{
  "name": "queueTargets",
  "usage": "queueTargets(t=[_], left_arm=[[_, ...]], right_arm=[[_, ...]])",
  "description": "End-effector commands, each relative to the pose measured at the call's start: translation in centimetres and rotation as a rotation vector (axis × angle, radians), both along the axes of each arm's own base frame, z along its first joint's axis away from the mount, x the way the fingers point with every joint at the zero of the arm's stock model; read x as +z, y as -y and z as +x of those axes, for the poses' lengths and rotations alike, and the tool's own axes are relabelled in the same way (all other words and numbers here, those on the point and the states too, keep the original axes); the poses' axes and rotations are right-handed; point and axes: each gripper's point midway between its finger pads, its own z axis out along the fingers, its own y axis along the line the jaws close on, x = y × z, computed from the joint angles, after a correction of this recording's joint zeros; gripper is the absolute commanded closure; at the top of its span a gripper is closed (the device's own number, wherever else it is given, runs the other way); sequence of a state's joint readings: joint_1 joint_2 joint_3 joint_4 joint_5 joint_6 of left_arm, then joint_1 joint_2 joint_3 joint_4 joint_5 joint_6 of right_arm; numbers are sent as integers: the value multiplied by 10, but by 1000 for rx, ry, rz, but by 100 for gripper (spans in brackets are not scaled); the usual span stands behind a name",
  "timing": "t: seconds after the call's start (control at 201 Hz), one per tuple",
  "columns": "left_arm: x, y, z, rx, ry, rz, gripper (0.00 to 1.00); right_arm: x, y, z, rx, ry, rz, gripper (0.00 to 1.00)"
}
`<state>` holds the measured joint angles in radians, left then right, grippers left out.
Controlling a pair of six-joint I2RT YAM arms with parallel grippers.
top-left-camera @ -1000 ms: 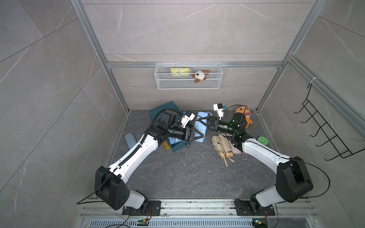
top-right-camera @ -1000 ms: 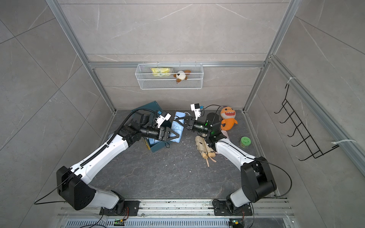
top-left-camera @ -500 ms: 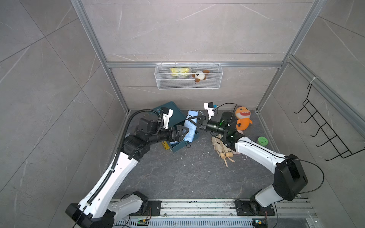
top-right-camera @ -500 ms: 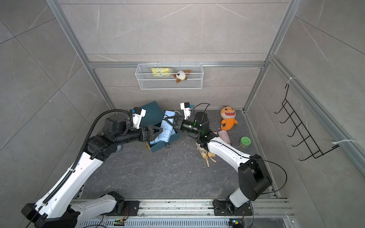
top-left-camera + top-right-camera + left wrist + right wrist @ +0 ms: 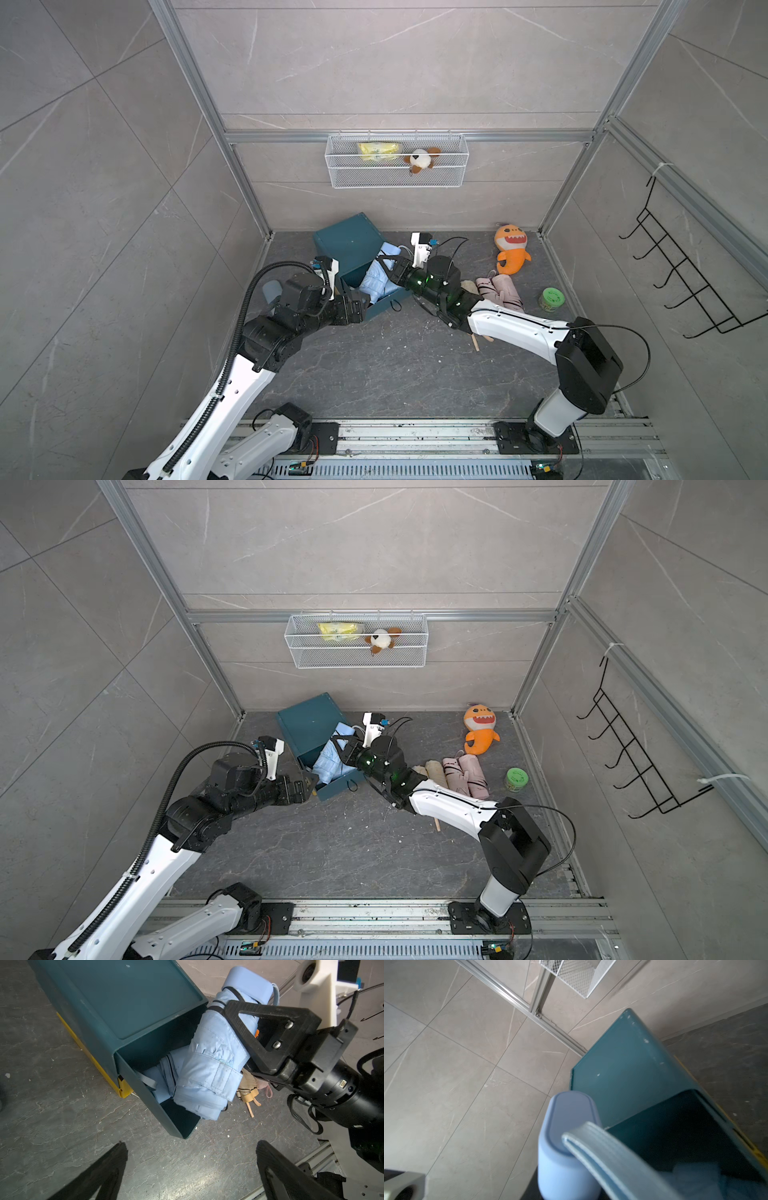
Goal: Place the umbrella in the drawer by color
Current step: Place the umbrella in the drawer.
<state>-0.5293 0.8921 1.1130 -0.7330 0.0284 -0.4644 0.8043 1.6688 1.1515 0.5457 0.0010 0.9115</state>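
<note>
Holds the light blue umbrella [image 5: 207, 1068] clamped in the right tool [image 5: 385, 271], fabric end down inside the open teal drawer [image 5: 388, 300], handle tilted up past its rim. Has the left tool [image 5: 191, 1145] spread wide, empty, at 7 o'clock of the drawer.

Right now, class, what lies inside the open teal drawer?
One folded light-blue umbrella lies in the drawer. A second light-blue umbrella, held by the right gripper, has its lower end inside and its handle sticking out. The floor beneath them is mostly hidden.
</note>
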Motion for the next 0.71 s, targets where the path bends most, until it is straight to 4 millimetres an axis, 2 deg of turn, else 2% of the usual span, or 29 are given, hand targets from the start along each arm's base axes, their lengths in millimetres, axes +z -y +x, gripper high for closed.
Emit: queueTargets(t=[0.0, 0.199, 0.478, 0.702], left_arm=[[0, -8, -2, 40, 5, -4, 0], [-12, -9, -5, 44, -18, 1, 0], [-22, -7, -7, 32, -34, -8, 0], [-25, -8, -8, 36, -30, -7, 0]], right_arm=[[29, 17, 14, -196, 102, 65, 79], [20, 16, 20, -307, 81, 29, 79], [18, -4, 23, -320, 74, 7, 78], [17, -11, 22, -320, 74, -28, 78]])
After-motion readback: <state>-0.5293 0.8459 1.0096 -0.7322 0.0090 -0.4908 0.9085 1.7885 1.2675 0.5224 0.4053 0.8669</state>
